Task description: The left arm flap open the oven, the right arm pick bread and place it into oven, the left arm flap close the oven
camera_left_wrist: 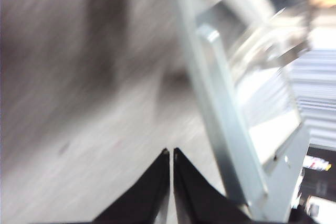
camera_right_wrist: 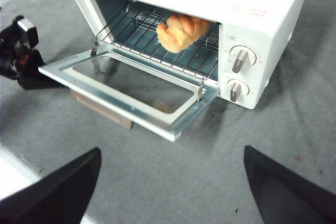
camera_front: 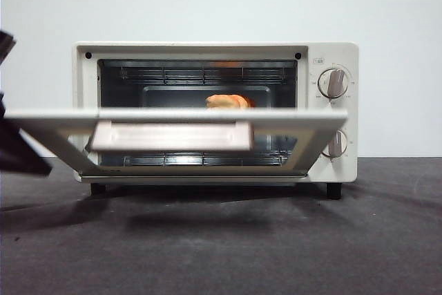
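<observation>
Cream-white boxy metal toaster oven (camera_front: 214,112) sits w/ its glass-paned door (camera_right_wrist: 131,90) flapped down about level, beige bar handle (camera_front: 171,136) under the front edge. Golden-orange rounded bread chunk (camera_right_wrist: 181,30) is already on the wire rack (camera_right_wrist: 157,40) inside. Matte black left gripper (camera_left_wrist: 171,153), tips pinched together and holding nothing, is just beside the door's left end, so it's the nearer arm for flipping it up. Right gripper (camera_right_wrist: 170,174) is spread wide, empty, well back from the oven.

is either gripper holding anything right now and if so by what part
Nothing is held. The left gripper is shut on nothing beside the cream-white oven's open door; the right gripper is open, empty.
</observation>
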Controlling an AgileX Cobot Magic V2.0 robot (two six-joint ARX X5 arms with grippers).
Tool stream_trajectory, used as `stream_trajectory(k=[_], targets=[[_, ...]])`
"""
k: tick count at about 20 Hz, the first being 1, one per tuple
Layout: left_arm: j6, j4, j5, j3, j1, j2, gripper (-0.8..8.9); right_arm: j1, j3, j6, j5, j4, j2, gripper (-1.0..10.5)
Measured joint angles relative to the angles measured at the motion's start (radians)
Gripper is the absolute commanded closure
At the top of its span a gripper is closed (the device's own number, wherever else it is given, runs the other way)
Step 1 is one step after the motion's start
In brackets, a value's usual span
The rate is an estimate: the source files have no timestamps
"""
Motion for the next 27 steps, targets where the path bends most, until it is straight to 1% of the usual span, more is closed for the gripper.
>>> stream_trajectory(k=[4, 7, 9, 11, 13, 16, 19, 25, 27], targets=[[-0.173, 0.22, -0.003, 0.003, 0.0, -0.053, 7.98, 0.0, 0.0, 0.0, 0.0, 0.0, 0.0, 5.1], [-0.315, 0.401, -0.066, 0.008, -0.003, -0.058, 7.98, 0.0, 0.0, 0.0, 0.0, 0.0, 0.0, 5.1], [-0.395, 0.499, -0.113, 0.011, -0.004, -0.058, 7.98, 0.0, 0.0, 0.0, 0.0, 0.004, 0.0, 5.1], [-0.461, 0.581, -0.14, 0.015, -0.004, -0.059, 7.98, 0.0, 0.0, 0.0, 0.0, 0.012, 0.0, 5.1], [-0.508, 0.646, -0.164, 0.015, -0.004, -0.059, 7.98, 0.0, 0.0, 0.0, 0.0, 0.012, 0.0, 5.1], [-0.55, 0.688, -0.166, 0.015, -0.004, -0.059, 7.98, 0.0, 0.0, 0.0, 0.0, 0.012, 0.0, 5.1], [-0.571, 0.695, -0.162, 0.015, -0.004, -0.076, 7.98, 0.0, 0.0, 0.0, 0.0, 0.012, 0.0, 5.1], [-0.576, 0.663, -0.132, 0.032, -0.005, -0.185, 7.98, 0.0, 0.0, -0.001, 0.0, 0.012, 0.0, 5.2], [-0.562, 0.622, -0.132, 0.044, -0.005, -0.238, 7.98, 0.0, 0.0, -0.001, 0.0, 0.012, 0.0, 5.8]])
